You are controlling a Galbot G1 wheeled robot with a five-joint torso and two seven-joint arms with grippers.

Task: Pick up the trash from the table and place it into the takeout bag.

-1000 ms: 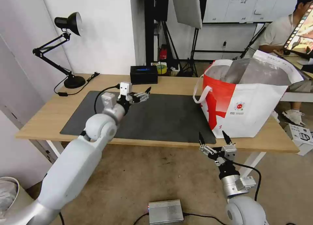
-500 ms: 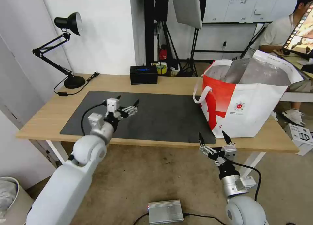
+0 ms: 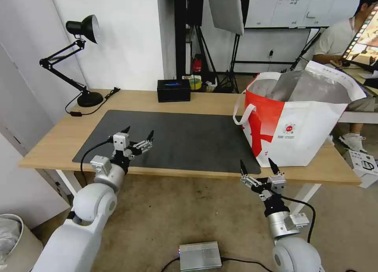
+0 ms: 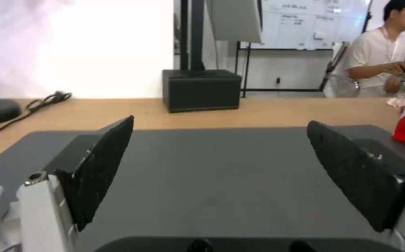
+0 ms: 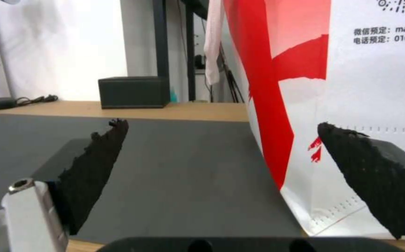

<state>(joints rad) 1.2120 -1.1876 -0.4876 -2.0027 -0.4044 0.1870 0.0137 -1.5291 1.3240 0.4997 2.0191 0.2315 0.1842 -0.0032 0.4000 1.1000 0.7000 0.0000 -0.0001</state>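
The takeout bag (image 3: pixel 303 126) stands upright on the right end of the table (image 3: pixel 51 138), white with a red panel and silver lining; its red and white side (image 5: pixel 333 87) fills much of the right wrist view. No trash shows on the dark grey mat (image 3: pixel 177 140). My left gripper (image 3: pixel 138 132) hovers open and empty over the mat's near left part, its black pads (image 4: pixel 102 168) spread wide. Above the table's front edge, by the bag's near corner, my right gripper (image 3: pixel 256 166) is open and empty.
A black tissue box (image 3: pixel 173 90) sits at the table's far edge, also in the left wrist view (image 4: pixel 201 90). A black desk lamp (image 3: pixel 80 59) stands at the far left with its cord. A grey metal box (image 3: pixel 200 255) lies on the floor.
My left arm has drawn back toward me and lowered, from the mat's far middle to its near left part, staying open. The right arm has not moved.
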